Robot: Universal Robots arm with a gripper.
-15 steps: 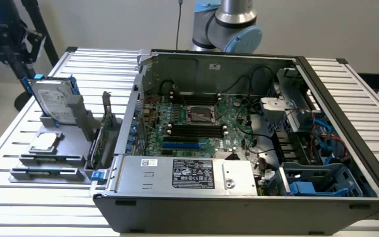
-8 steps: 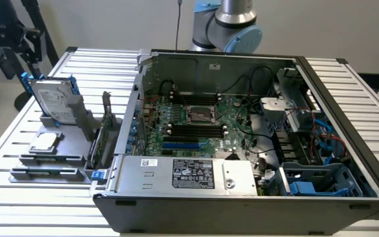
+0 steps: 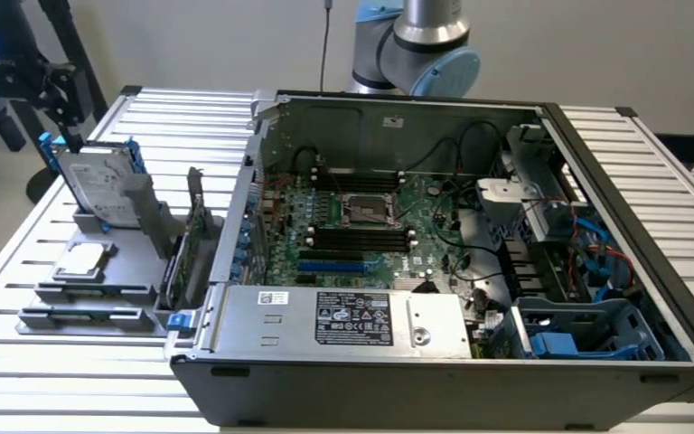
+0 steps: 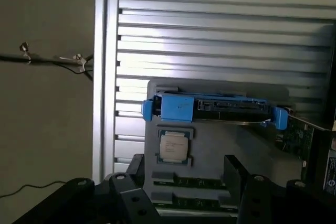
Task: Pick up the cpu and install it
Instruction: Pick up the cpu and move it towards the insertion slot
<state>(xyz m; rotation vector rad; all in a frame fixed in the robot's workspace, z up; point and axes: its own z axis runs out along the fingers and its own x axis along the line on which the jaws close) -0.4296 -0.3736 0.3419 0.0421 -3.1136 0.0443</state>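
Observation:
The cpu (image 3: 82, 260), a small flat square chip with a shiny silver top, lies in a recess of the grey holder (image 3: 124, 271) on the slatted table, at the exterior view's left. In the wrist view the cpu (image 4: 174, 147) sits beside the blue-framed hard drive (image 4: 215, 108). My gripper (image 4: 184, 184) hangs well above the holder, its two black fingers (image 4: 233, 174) wide apart and open with nothing between them. The empty processor socket (image 3: 363, 210) shows in the middle of the motherboard inside the open computer case (image 3: 444, 380).
The hard drive (image 3: 97, 185) stands upright at the back of the holder, and an expansion card (image 3: 192, 240) stands beside the case. My arm (image 3: 417, 45) rises behind the case. Memory slots (image 3: 360, 237), cables and a power supply (image 3: 341, 321) surround the socket.

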